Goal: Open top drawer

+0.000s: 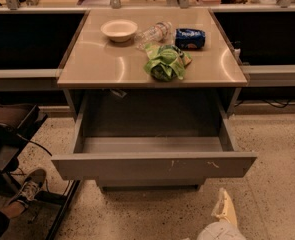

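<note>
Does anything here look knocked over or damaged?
The clear water bottle lies on its side on the counter. The top drawer, pulled open, has pale scratches right of centre on its front. The gripper hangs low in front of it.

The hand point(224, 210) was low down in front of the top drawer point(154, 167), and the bottom edge cut most of it off. The drawer's front wall hid part of its floor. The words on the blue can right of the middle of the tabletop point(97, 64) were too small to read. A shoe point(30, 185) showed at the left, with its leg cut off.
</note>
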Available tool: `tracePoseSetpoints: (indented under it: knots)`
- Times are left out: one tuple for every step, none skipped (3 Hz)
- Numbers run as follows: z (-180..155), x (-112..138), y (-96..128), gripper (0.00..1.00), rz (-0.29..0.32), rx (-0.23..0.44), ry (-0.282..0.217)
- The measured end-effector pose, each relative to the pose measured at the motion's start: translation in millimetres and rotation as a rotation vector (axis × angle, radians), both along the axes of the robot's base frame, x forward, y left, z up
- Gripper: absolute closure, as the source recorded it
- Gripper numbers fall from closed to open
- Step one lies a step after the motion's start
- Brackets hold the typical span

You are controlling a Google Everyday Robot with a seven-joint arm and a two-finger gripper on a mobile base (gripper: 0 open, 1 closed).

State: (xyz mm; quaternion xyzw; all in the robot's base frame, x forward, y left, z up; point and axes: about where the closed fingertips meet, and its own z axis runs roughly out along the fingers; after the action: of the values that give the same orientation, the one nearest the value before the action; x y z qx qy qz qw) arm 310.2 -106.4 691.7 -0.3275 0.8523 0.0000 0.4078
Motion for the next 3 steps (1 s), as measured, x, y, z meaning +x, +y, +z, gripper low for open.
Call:
tracePoseSetpoints:
  knots:
    - [0,18,0,0.00,0.059,-0.024,-0.011]
    - [-9,54,-1,0.00,0.147,-0.048,-0.010]
    - [-21,92,-8,0.00,0.188,-0.060,0.001]
